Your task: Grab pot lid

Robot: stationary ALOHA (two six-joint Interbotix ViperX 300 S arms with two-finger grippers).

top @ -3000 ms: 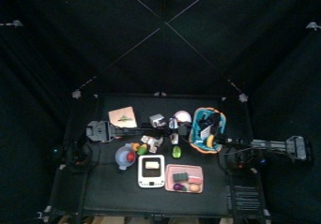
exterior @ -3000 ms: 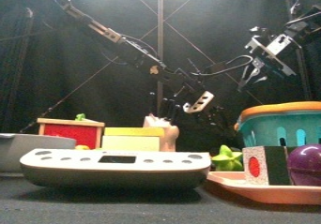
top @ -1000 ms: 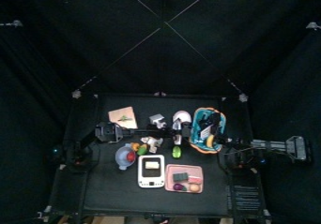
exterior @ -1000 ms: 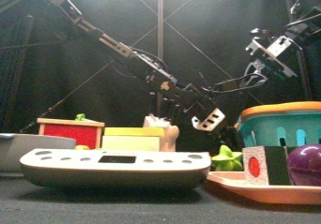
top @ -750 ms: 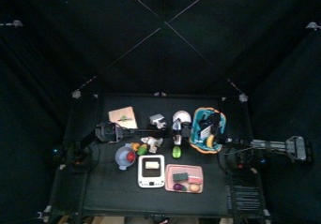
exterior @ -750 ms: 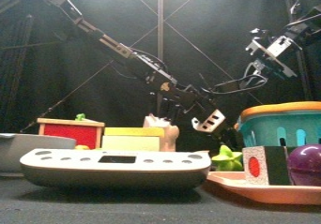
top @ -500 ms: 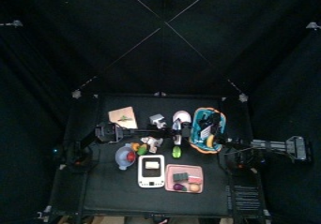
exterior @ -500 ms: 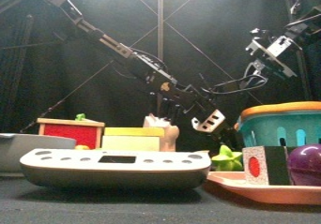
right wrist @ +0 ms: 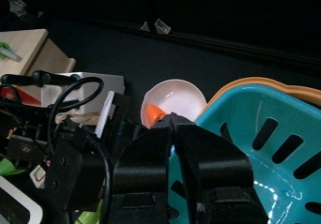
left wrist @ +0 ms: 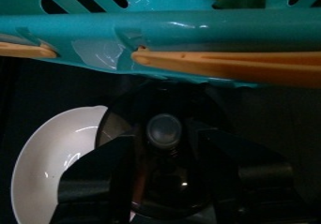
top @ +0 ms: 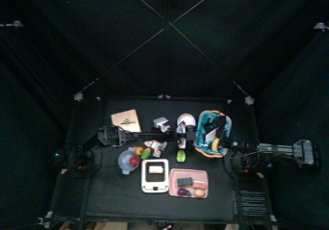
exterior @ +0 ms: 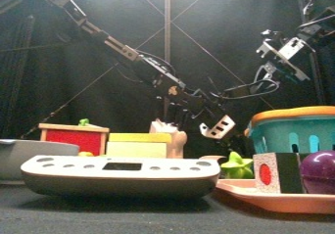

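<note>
Top view: the desk point(top: 96, 191) carries a crowded set of items. The left arm point(top: 122, 136) reaches in across the middle, and its gripper point(top: 180, 134) sits between the white bowl point(top: 188, 119) and the teal basket point(top: 214, 133). The right arm point(top: 272, 154) rests at the desk's right edge.

Left wrist view: the pot lid point(left wrist: 163, 153), dark glass with a round knob in its middle, lies directly under the camera. The white bowl point(left wrist: 56, 167) is just beside it on one side. The teal basket point(left wrist: 163, 31), with its orange rim, is on the other side. The left jaws are in shadow around the lid. They are spread.

Right wrist view: the right gripper point(right wrist: 174, 126) has its jaws pressed together with nothing between them. It points toward the white bowl point(right wrist: 175, 98) and the basket point(right wrist: 269, 125).

Front view: the left gripper point(exterior: 217, 128) hangs low behind the near items. The right arm point(exterior: 283, 50) is held high, well apart from it. A white scale point(exterior: 118, 174) and a pink tray point(exterior: 275, 195) stand nearest the camera. The lid itself is hidden from this view.
</note>
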